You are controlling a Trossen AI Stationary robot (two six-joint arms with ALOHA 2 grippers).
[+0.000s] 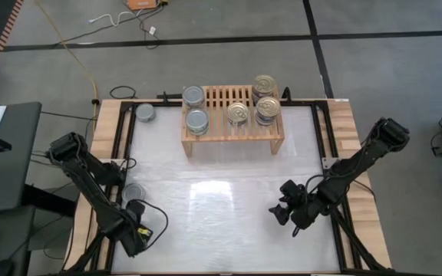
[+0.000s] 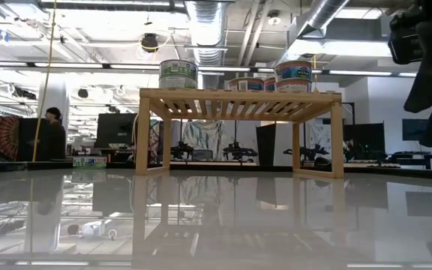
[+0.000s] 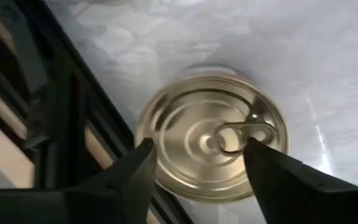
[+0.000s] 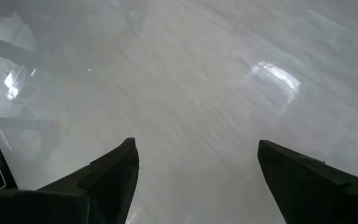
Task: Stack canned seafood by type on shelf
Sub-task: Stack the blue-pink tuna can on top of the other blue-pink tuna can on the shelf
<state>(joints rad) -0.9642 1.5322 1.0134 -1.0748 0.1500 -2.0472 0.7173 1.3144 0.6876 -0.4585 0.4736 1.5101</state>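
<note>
High view: the low light-wood slatted shelf (image 1: 232,130) stands at the table's far edge. On its left end are two silver-grey-topped round tins (image 1: 195,109); on its right, gold pull-ring-topped tins (image 1: 261,98), two of them stacked. One grey-topped tin (image 1: 145,113) sits on the table left of the shelf. The left gripper (image 1: 133,201) hangs over another tin at the near left edge; the right gripper (image 1: 285,208) waits at the near right.

Low view: the shelf (image 2: 240,101) carries the tins on top; nothing stands beneath it.

Left wrist view: the spread fingers (image 3: 129,174) flank a gold pull-ring tin (image 3: 211,138), apparently not yet touching. Judged risk: closing off-centre on the flat, smooth wall could push the tin toward the table's edge rail.

Right wrist view: fingers (image 4: 114,171) parted, holding nothing, over bare table.
</note>
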